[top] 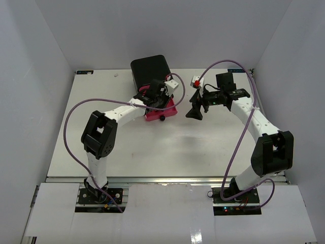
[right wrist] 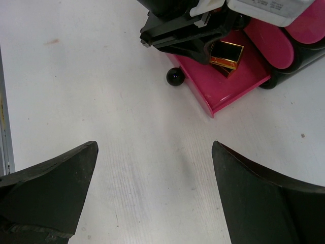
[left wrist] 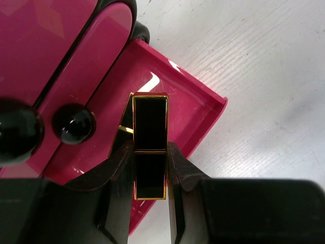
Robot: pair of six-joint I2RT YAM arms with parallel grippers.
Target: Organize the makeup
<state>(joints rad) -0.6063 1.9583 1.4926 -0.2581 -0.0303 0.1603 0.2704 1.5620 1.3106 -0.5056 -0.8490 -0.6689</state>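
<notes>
White table (top: 167, 147) carries 1 black box (top: 149, 68), its pink drawer (right wrist: 228, 89) standing open.

A white table (top: 167, 147) sits inside pale walls (top: 30, 76), with a metal rail (top: 167, 179) along its 6 o'clock edge. A glossy black box (top: 150, 68) stands on the table toward 12 o'clock, a little to the 11 o'clock side. Its bottom pink drawer (top: 171, 110) stands open, reaching out toward 5 o'clock, and a round black knob (top: 162, 118) sits on the drawer's front. The drawer fronts above it (left wrist: 101, 46) are closed, pink and shiny, each with a black knob. A small speck (top: 116, 74) lies near the table's 11 o'clock corner.
</notes>
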